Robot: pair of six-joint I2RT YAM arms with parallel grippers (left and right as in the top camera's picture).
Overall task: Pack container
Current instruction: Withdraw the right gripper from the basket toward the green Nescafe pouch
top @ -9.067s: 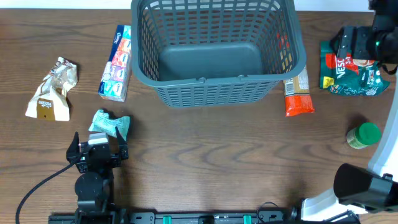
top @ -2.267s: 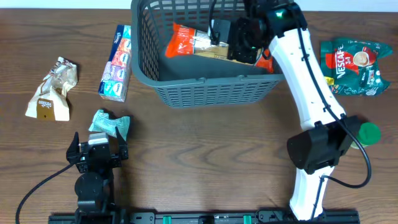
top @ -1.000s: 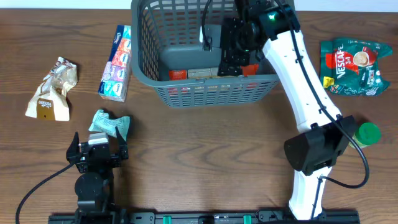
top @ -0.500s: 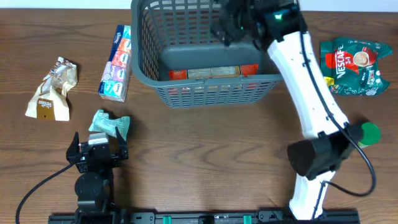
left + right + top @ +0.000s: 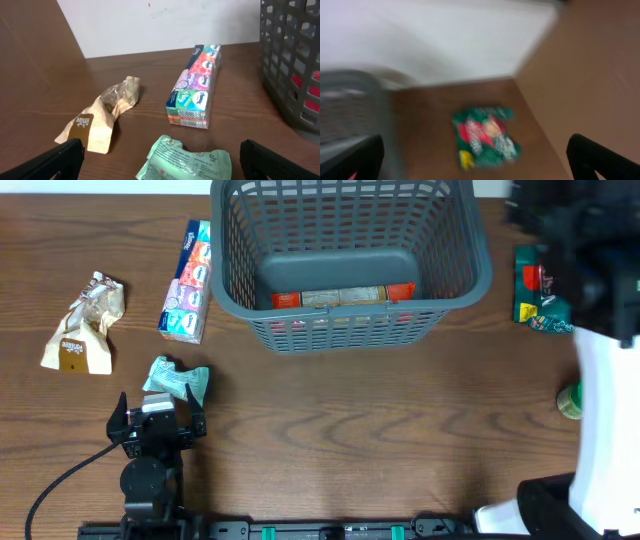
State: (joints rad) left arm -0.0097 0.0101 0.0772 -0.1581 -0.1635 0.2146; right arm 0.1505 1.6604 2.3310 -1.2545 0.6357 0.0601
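The container (image 5: 330, 308), a large dark grey lattice basket, stands at the far side of the table (image 5: 350, 440), ahead and to the right of the left gripper (image 5: 158, 412) and off to the left of the right gripper (image 5: 476, 162), whose camera catches only a blurred grey edge of it. An orange-red packet (image 5: 343, 297) lies flat on its floor along the near wall. The left gripper rests low near the table's front edge with its fingers spread wide and nothing between them. Just ahead of its fingertips sits a crumpled mint-green packet (image 5: 178, 378). Farther ahead is a multicoloured tissue pack (image 5: 188, 280), just beside the basket's left wall. A crumpled beige and brown wrapper (image 5: 85, 323) lies ahead and to the left. The right gripper is raised at the far right, blurred in the overhead view; its own camera shows both fingers far apart and empty. Below and ahead of it lies a green coffee packet (image 5: 485, 135), to the right of the basket. A green-lidded jar (image 5: 570, 400) shows partly behind the right arm.
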